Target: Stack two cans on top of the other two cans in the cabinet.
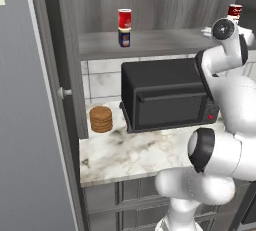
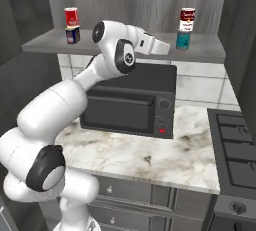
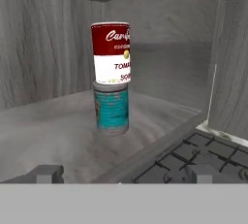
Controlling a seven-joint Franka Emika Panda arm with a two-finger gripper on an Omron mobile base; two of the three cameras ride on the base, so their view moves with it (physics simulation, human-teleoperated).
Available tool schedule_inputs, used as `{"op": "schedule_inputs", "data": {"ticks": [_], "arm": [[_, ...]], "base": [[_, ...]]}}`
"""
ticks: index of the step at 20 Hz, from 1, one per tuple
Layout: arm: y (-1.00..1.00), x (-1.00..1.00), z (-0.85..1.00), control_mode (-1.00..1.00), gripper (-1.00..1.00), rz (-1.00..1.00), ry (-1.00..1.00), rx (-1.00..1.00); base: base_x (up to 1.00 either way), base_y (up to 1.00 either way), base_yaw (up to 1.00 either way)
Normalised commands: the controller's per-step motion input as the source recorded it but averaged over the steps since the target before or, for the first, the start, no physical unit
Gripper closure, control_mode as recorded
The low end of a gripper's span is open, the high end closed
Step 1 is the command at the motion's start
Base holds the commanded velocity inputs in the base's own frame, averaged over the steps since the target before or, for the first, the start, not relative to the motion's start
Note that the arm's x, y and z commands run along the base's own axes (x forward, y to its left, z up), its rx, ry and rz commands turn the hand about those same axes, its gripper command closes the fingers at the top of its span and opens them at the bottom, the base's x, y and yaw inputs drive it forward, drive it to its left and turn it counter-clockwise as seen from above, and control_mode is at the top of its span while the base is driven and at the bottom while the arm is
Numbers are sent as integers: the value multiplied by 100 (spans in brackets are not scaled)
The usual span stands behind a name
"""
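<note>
Gripper hangs with its jaws spread wide and nothing between them, well short of the tomato soup can that stands upright on the teal can. That pair sits at the right end of the cabinet's open grey shelf. Over at the left end, the plain red can stands on the dark blue can. Below the shelf, the black microwave rests on the marble counter.
</note>
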Motion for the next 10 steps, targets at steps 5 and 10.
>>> {"op": "schedule_inputs", "data": {"ticks": [5, 10], "arm": [[57, -87, -6, -100, -100, 9, 0, 0], [59, -89, -10, -100, -100, 5, -2, 0]], "base": [[0, 0, 0], [0, 0, 0]]}}
